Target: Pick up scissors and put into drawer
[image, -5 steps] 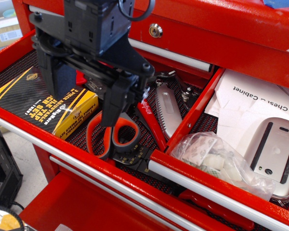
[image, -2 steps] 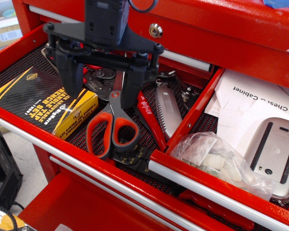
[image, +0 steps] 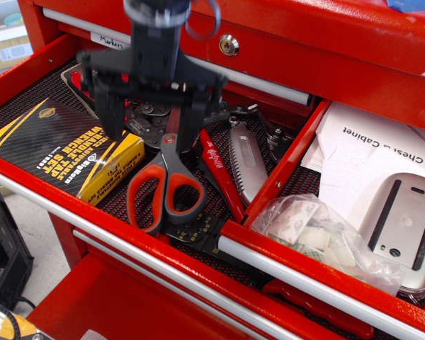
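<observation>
The scissors [image: 168, 166] lie flat in the wide black-mesh-lined drawer, with orange-red loop handles toward the front and dark blades pointing back. My gripper [image: 151, 122] hangs just above the blades. It is open and empty, with one finger [image: 113, 113] left of the blades and the other right of them. The blade tips are hidden behind the gripper. The drawer [image: 319, 285] with the silver pull bar stands open at the right, holding white printed paper [image: 368, 152], a white mouse [image: 404, 219] and a clear plastic bag [image: 315, 234].
A black-and-yellow box [image: 64, 152] lies left of the scissors. Red-handled crimping pliers [image: 221, 178] and a grey utility knife [image: 246, 166] lie to their right. A red divider wall [image: 283, 170] separates the two drawers. The chest front with a lock [image: 229, 46] rises behind.
My gripper has turned from a slanted pose to square across the scissors and shifted back, uncovering the handles. The scissors have not moved.
</observation>
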Available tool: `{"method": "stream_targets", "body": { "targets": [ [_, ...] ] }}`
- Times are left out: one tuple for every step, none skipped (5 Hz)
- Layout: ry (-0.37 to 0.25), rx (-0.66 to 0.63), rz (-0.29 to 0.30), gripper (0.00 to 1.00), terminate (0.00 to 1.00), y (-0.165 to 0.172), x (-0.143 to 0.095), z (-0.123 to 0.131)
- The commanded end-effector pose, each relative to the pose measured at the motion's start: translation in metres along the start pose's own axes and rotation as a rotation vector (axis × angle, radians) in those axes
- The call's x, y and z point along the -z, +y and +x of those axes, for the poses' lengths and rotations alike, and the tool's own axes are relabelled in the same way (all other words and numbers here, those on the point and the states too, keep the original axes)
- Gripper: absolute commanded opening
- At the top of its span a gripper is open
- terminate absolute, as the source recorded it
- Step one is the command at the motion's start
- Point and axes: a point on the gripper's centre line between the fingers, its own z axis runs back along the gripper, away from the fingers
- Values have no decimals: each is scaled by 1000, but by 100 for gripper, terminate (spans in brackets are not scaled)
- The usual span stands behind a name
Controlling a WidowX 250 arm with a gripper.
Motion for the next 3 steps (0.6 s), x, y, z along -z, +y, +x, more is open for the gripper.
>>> {"method": "stream_targets", "body": {
  "targets": [
    [-81, 73, -88, 100, 0, -7, 25, 21],
    [-113, 119, -113, 100, 0, -12, 37, 38],
    [-125, 141, -131, 100, 0, -13, 44, 46]
  ]
}}
